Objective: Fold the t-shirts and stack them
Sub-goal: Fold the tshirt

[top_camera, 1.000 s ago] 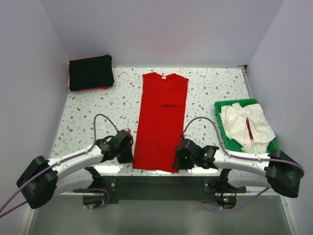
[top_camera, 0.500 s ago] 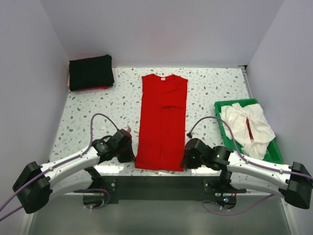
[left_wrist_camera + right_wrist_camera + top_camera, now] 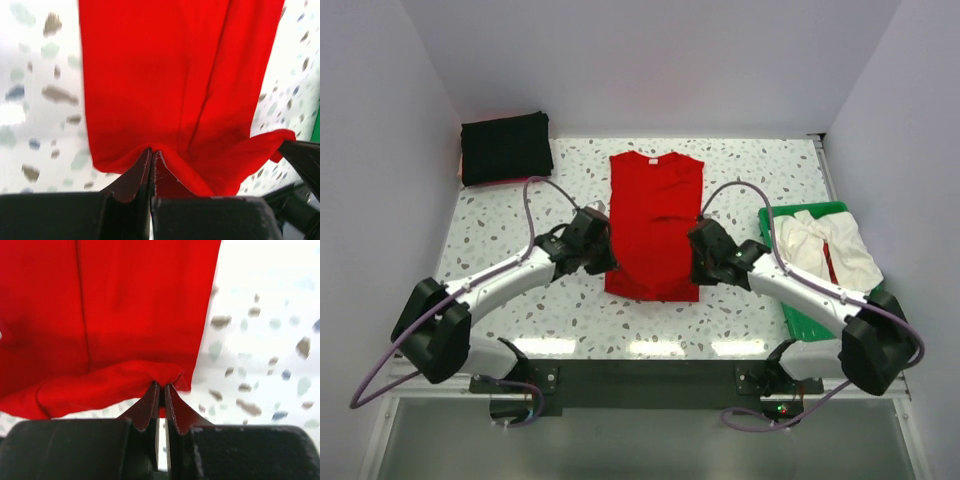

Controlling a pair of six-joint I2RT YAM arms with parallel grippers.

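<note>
Red t-shirt (image 3: 654, 215) in two grippers (image 3: 609, 263) (image 3: 696, 265)

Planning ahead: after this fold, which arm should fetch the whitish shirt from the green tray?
Right. The right tool, shut on the red shirt, sits beside the green tray holding the whitish shirt; the left tool is across the shirt.

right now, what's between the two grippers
The red t-shirt: the left gripper and right gripper each pinch its edge, and its cloth spans the gap, clearest in the top view.
</note>
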